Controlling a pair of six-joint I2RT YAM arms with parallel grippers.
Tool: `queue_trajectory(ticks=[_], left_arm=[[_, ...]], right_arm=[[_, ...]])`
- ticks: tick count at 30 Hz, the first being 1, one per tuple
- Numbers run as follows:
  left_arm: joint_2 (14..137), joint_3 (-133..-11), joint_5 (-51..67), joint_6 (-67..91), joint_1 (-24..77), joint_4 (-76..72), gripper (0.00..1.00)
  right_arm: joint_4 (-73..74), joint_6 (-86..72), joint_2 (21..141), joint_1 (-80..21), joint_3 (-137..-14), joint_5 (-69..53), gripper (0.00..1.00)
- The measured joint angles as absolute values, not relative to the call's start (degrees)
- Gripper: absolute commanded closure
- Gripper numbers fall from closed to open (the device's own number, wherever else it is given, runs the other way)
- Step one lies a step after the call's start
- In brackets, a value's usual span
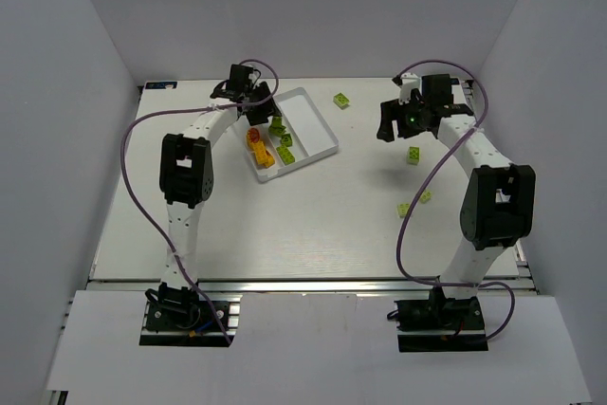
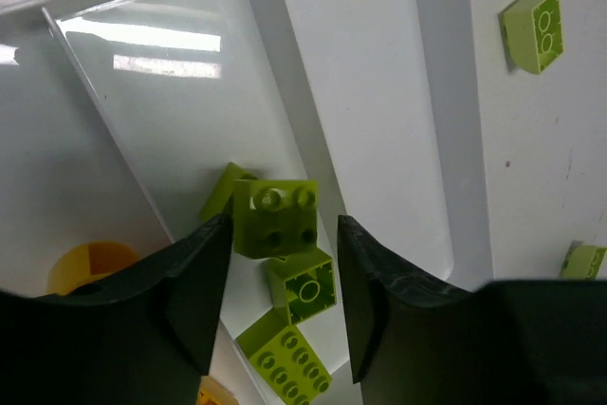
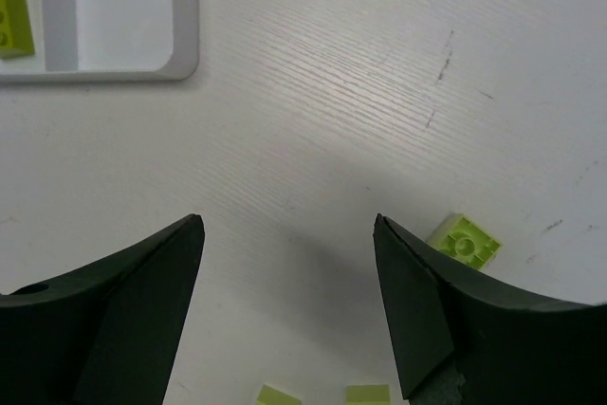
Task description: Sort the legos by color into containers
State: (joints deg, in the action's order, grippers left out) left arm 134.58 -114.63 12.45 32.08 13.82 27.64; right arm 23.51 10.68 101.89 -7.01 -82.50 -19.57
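Step in hand: by my reading, the left arm is letting go of a lime piece over the tray (image 1: 318, 144) while the right arm lines up on a loose one.
Left gripper (image 2: 284, 230): above the tray's middle compartment (image 2: 180, 111), fingers apart. A gap shows on the right-hand side, so nothing is clamped.
Green brick (image 2: 275, 220): between those fingers, over the middle compartment, on or just above the other green bricks (image 2: 302, 293) lying there. I cannot tell whether it is resting or falling.
Orange bricks (image 1: 257, 146): in the tray's left compartment, beside the greens and parted from them by a divider.
Right gripper (image 3: 289, 225): off the tray's right side, over bare table, fingers spread wide with nothing between them.
Nearest loose brick (image 3: 465, 244): lime, well clear of the tray, just beside the right-hand finger and outside the span.
Other loose bricks (image 1: 413, 203): further from the tray still; one more (image 1: 341, 100) sits just past its far wall.
Doing it well: lift the left gripper straight up, fingers kept apart, so the pile is not dragged over the divider. Shift the right gripper sideways until the brick is centred, then descend.
Risk: closing off-centre would likely flick the brick away.
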Motion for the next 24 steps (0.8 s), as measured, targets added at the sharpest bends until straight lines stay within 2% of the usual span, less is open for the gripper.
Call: queue_trajectory(ticks=[4, 8, 12, 15, 19, 24], left_arm=[[136.53, -118.78, 12.45, 32.49, 13.63, 28.47, 0.30], [136.64, -120.16, 12.47, 32.99, 13.65, 28.47, 0.30], [135.61, -119.37, 12.45, 32.97, 13.65, 27.97, 0.38], [130.10, -112.75, 12.47, 32.80, 13.45, 26.92, 0.41], [115.31, -97.06, 12.78, 32.27, 13.08, 23.09, 0.29], [93.47, -79.35, 12.78, 31.62, 12.71, 17.39, 0.24]], right_arm=[[23.49, 8.97, 102.37, -5.65, -82.48, -17.82, 0.20], [23.29, 7.66, 102.37, -4.73, -81.89, -16.32, 0.20], [22.98, 5.41, 102.56, -4.16, -81.01, -12.67, 0.25], [22.39, 3.46, 103.00, -3.92, -80.71, -8.62, 0.26], [21.76, 0.75, 105.86, -3.86, -80.73, -0.64, 0.26], [21.69, -0.34, 110.91, -3.86, -80.79, 6.50, 0.26]])
